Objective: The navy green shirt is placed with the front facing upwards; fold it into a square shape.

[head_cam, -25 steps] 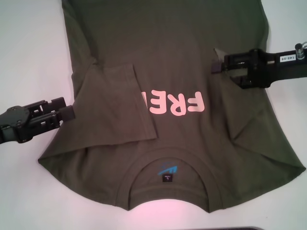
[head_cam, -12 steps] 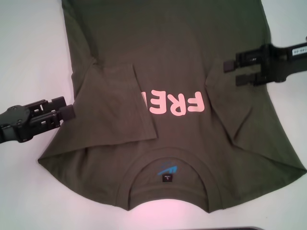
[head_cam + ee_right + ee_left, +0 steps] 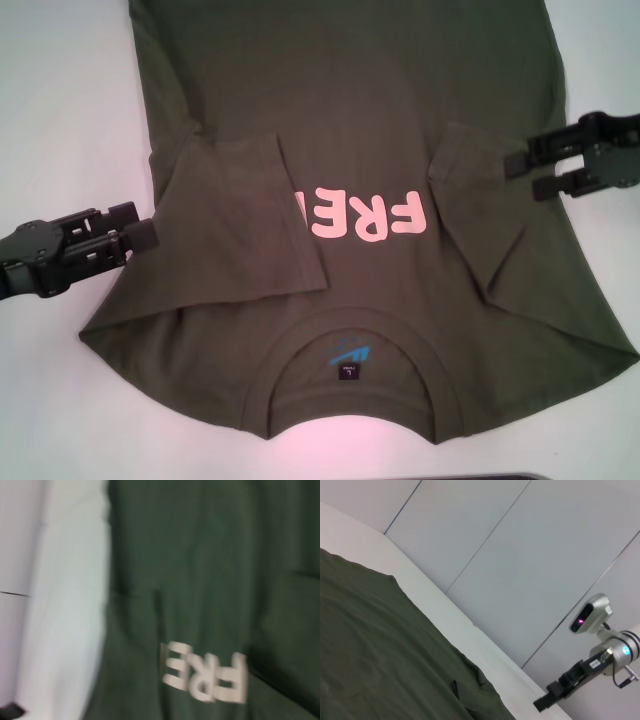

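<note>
The navy green shirt point(image 3: 380, 100) lies flat and front up on the white table point(image 3: 60, 100), its collar point(image 3: 350, 345) and label point(image 3: 347, 357) nearest me. Pink letters point(image 3: 365, 215) cross the chest. Both sleeves are folded inward: the left sleeve point(image 3: 240, 220) covers part of the letters, and the right sleeve point(image 3: 480, 210) lies on the body. My left gripper point(image 3: 142, 225) is open and empty at the shirt's left edge. My right gripper point(image 3: 522, 174) hangs open and empty beside the folded right sleeve. The right wrist view shows the shirt point(image 3: 200, 555) and its letters point(image 3: 205, 677).
In the left wrist view the shirt point(image 3: 380, 650) spreads over the table, with a grey wall point(image 3: 520, 555) behind and my right gripper point(image 3: 545, 700) far off. A dark object point(image 3: 480, 477) shows at the table's near edge.
My right gripper has let go of the right sleeve, which now lies flat on the shirt, and has drawn back to the right and slightly toward me. The left arm has not moved.
</note>
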`<act>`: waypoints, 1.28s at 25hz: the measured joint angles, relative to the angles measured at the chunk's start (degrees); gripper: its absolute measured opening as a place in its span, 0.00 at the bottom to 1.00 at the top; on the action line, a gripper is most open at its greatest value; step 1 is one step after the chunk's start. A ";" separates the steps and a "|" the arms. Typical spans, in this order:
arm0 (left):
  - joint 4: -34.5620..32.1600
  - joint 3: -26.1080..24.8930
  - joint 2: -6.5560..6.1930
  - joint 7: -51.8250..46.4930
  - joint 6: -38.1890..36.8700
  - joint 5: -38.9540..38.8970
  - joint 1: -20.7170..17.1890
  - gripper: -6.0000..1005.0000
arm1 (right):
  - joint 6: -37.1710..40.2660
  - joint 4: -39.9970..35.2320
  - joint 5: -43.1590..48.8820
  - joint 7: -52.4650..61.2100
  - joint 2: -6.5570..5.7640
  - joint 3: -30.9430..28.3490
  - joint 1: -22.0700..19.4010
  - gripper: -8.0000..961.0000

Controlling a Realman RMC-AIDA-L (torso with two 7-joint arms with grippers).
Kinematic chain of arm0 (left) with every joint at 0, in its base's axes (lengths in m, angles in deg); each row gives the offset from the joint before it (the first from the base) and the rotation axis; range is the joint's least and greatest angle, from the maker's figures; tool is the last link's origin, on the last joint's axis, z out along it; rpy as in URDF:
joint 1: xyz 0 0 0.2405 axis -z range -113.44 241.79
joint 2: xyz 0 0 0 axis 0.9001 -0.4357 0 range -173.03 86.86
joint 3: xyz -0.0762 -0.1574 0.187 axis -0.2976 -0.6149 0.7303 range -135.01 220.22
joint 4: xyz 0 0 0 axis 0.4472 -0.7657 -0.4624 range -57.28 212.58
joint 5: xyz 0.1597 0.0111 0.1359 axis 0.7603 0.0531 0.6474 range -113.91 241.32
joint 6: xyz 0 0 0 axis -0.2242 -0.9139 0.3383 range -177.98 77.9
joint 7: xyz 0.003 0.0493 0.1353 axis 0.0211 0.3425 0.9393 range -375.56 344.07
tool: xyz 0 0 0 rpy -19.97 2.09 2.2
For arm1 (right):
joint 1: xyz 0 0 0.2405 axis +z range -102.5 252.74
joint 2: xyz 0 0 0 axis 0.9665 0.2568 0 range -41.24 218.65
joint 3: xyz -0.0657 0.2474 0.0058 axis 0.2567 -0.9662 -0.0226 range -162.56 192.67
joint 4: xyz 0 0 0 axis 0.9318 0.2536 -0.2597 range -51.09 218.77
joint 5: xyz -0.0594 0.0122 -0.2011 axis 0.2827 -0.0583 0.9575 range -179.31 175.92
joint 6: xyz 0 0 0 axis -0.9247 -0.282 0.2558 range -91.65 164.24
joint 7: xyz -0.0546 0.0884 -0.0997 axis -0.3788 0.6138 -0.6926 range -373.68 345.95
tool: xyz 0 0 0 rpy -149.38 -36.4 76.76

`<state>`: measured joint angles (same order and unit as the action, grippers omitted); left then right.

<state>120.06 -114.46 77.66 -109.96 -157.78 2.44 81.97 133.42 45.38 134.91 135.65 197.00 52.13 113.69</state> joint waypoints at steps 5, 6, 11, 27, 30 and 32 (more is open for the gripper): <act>0.00 0.00 0.00 0.00 0.06 0.00 0.22 0.63 | -1.58 0.21 3.03 0.13 0.68 0.22 -0.75 0.76; 0.00 0.00 0.00 0.00 0.08 0.00 0.23 0.63 | -1.58 0.21 3.03 0.13 0.68 0.22 -0.75 0.76; 0.02 0.00 0.05 0.00 0.15 0.00 0.23 0.63 | -3.24 0.42 5.74 0.12 1.33 0.78 -0.66 0.76; -0.12 0.00 0.00 0.00 0.47 0.00 0.21 0.63 | -9.66 3.22 6.89 0.13 2.92 3.45 -0.18 0.76; -0.13 0.00 0.00 0.00 0.47 0.00 0.21 0.63 | -10.69 3.57 6.91 0.11 3.18 3.58 -0.08 0.76; -0.13 0.00 0.00 0.00 0.47 0.00 0.21 0.63 | -11.13 3.57 6.89 0.11 3.35 3.61 -0.07 0.76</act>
<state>119.92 -114.46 77.66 -109.96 -157.31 2.44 82.19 122.29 48.95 141.80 135.76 200.35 55.74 113.61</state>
